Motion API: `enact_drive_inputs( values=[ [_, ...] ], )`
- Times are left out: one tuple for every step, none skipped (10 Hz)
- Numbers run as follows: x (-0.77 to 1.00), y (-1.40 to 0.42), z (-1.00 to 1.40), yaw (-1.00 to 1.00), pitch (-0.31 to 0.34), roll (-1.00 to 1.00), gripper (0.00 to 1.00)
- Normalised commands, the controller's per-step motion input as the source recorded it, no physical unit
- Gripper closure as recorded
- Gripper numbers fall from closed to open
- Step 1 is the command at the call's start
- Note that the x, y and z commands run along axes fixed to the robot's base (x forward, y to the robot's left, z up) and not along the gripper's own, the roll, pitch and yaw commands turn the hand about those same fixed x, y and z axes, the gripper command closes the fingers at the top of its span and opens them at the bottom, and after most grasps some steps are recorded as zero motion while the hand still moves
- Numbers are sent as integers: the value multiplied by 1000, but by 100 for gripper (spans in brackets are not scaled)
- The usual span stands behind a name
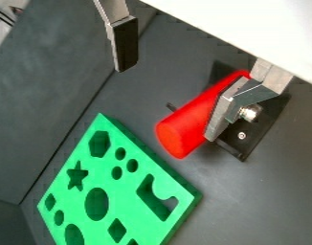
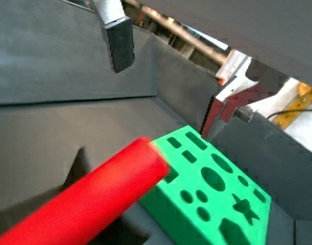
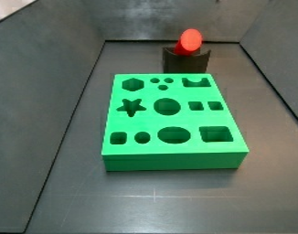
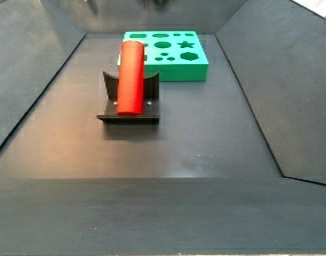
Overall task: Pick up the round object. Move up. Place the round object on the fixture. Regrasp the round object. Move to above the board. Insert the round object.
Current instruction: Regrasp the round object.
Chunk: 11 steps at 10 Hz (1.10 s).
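Looking at both side views, I see the round object (image 4: 131, 72) lying across the notch of the fixture (image 4: 127, 112), which sits on the dark desk (image 4: 193, 150) just beside the far edge of the board (image 3: 173, 122); in one side view the peg runs up the middle left of the frame, in the other its round red end shows at the top centre above the dark block. The gripper (image 1: 185, 67) does not appear in either side view, so I judge it is raised above the scene, and the wrist views bear that out: the peg lies below and between the fingers (image 1: 122, 43), apart from both of them. The jaws stand wide apart and released, holding nothing and touching nothing that I can see. I take the step in hand to be the regrasp. To do it well I would bring the jaws straight down over the peg with one plate on each side of its length, centred so neither pad strikes the red surface or the fixture on the way, and I would take hold near one end rather than the middle, since the peg must later stand upright over a round hole in the board. I would close slowly, as a smooth cylinder may roll in the notch if one pad arrives first.
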Motion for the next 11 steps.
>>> enact_drive_inputs(
  values=[
    [-63,-1000,466,-11,20,1000,0],
    [-54,-881,355,-11,18,1000,0],
    [-47,-607,191,-10,13,1000,0],
    [-40,-403,107,-9,8,1000,0],
    [-34,-126,53,-8,2,1000,0],
    [-35,-49,41,-8,-1,1000,0],
    [-24,-41,23,-7,-6,1000,0],
    [-16,-38,19,-6,-9,1000,0],
    [-10,-28,16,-4,-12,1000,0],
    [-9,-20,17,-3,-13,1000,0],
    [-11,-20,13,-1,-8,1000,0]
  ],
)
